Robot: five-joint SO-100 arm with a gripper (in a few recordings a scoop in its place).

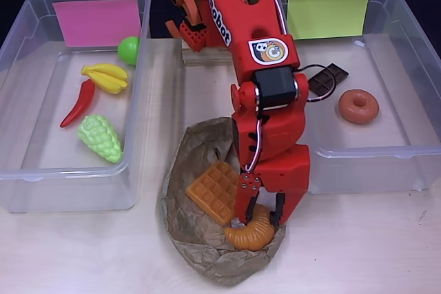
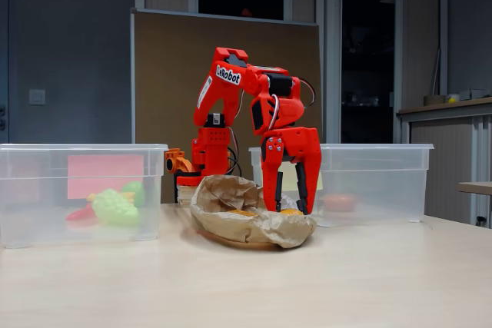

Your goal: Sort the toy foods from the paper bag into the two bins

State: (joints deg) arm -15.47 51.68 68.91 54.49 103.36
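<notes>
The crumpled paper bag (image 1: 200,144) (image 2: 231,191) lies between the two bins. An orange waffle (image 1: 215,191) and an orange croissant (image 1: 252,236) (image 2: 290,211) rest in it. My red gripper (image 1: 260,219) (image 2: 290,203) reaches down into the bag, open, one finger on each side of the croissant. The pink-labelled bin (image 1: 27,101) (image 2: 38,190) on the left of the overhead view holds a green apple (image 1: 128,49), bananas (image 1: 106,77), a red chili (image 1: 78,102) and green grapes (image 1: 100,138). In the yellow-green-labelled bin (image 1: 406,111) (image 2: 384,182) are a chocolate bar (image 1: 328,79) and a donut (image 1: 358,107).
The arm's orange-and-red base (image 1: 189,12) (image 2: 192,163) stands between the bins at the back. A brown board (image 2: 169,74) rises behind it. Bare table (image 1: 83,253) runs along the front edge, on both sides of the bag.
</notes>
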